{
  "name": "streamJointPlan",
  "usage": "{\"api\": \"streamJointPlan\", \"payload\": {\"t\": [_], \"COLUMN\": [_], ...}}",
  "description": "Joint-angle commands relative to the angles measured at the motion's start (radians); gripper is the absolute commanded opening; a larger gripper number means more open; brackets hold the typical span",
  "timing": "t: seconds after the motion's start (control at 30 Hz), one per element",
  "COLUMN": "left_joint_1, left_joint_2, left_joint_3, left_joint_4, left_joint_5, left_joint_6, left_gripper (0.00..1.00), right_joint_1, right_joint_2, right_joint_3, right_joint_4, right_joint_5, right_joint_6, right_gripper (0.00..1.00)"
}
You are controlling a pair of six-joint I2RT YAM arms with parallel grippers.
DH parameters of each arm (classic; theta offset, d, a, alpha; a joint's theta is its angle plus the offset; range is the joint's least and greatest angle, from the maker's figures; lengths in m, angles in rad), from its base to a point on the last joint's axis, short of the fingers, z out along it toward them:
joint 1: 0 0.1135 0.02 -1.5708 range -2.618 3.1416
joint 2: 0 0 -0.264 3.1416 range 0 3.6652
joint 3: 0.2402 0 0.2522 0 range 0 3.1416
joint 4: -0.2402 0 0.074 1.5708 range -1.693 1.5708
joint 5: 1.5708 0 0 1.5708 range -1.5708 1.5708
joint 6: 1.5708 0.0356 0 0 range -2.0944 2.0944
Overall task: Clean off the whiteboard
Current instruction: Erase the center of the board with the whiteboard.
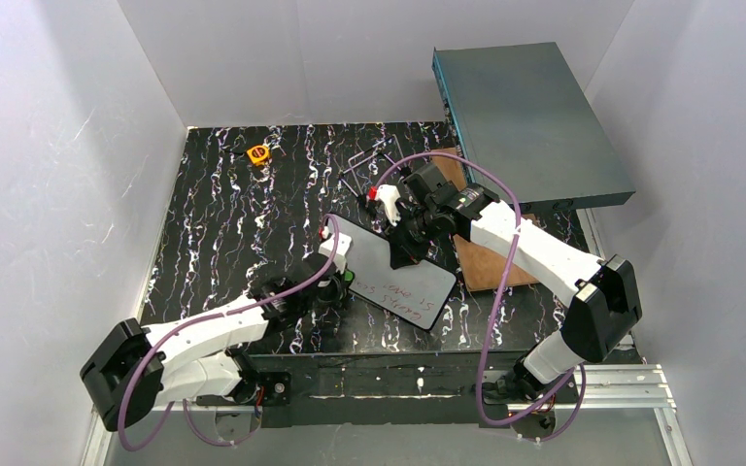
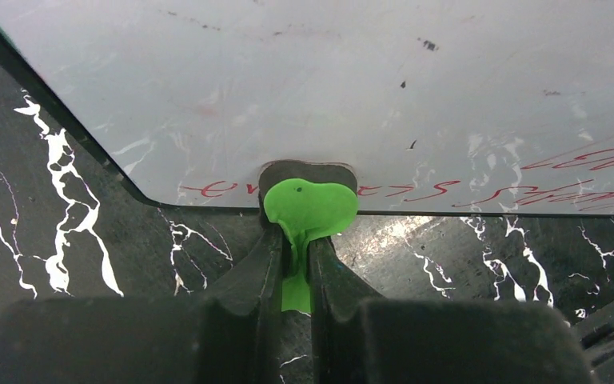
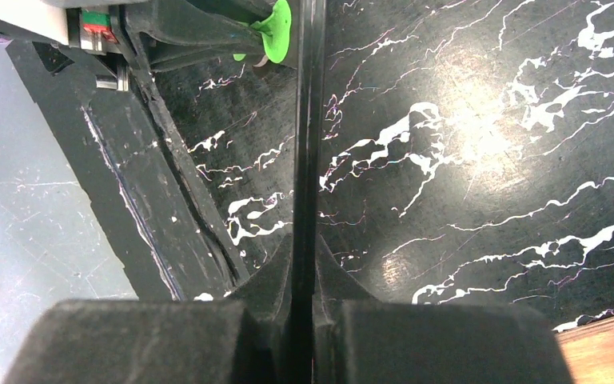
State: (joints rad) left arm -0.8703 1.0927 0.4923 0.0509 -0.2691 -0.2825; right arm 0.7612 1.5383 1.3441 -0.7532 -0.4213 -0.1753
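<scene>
Top external view: the whiteboard (image 1: 393, 277) is being held slantwise over the middle of the black marbled table (image 1: 223, 233), with its long sides running from upper left to lower right. Red handwriting (image 1: 406, 296) is being shown near its lower right end. Whether the board is touching the table cannot be told. At its near long edge a green eraser is being held close to the left corner by the left gripper (image 1: 343, 275). Its far long edge is being gripped about halfway along by the right gripper (image 1: 400, 254). In the left wrist view the white surface of the board (image 2: 328, 96) is being seen from just beyond its black rim. There the left gripper (image 2: 308, 210) is being pressed onto that rim, its jaws pinching the green eraser (image 2: 312, 208). In the right wrist view the board (image 3: 308, 144) is being seen edge-on as a thin dark line, and the right gripper (image 3: 304, 252) is being closed on it with its jaws tight against both faces. Farther out, a grey-teal metal box (image 1: 529, 121) is being propped at the far right corner, above a brown wooden board (image 1: 491, 272) lying beside the whiteboard. A small orange object (image 1: 258, 153) is being left near the far edge.
</scene>
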Motion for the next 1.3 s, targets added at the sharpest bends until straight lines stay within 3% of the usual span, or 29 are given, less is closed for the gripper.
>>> {"api": "streamJointPlan", "payload": {"t": [0.0,0.5,0.7,0.9,1.27], "left_joint_1": [0.04,0.113,0.112,0.099,-0.098], "left_joint_2": [-0.04,-0.019,-0.053,-0.04,0.039], "left_joint_3": [0.055,0.379,0.325,0.219,0.08], "left_joint_4": [0.027,-0.118,-0.13,-0.093,0.08], "left_joint_5": [-0.005,0.085,0.081,0.268,0.163], "left_joint_6": [0.016,0.163,0.146,0.091,-0.008], "left_gripper": [0.0,0.0,0.0,0.0,0.0], "right_joint_1": [0.026,0.026,0.026,0.026,0.026], "right_joint_2": [-0.012,-0.018,-0.016,-0.009,0.003], "right_joint_3": [0.002,-0.002,-0.002,-0.002,0.005], "right_joint_4": [0.017,0.021,0.021,0.021,0.023], "right_joint_5": [-0.113,-0.114,-0.117,-0.117,-0.125], "right_joint_6": [-0.044,-0.046,-0.046,-0.044,-0.038], "right_gripper": [0.01,0.01,0.01,0.01,0.01]}}
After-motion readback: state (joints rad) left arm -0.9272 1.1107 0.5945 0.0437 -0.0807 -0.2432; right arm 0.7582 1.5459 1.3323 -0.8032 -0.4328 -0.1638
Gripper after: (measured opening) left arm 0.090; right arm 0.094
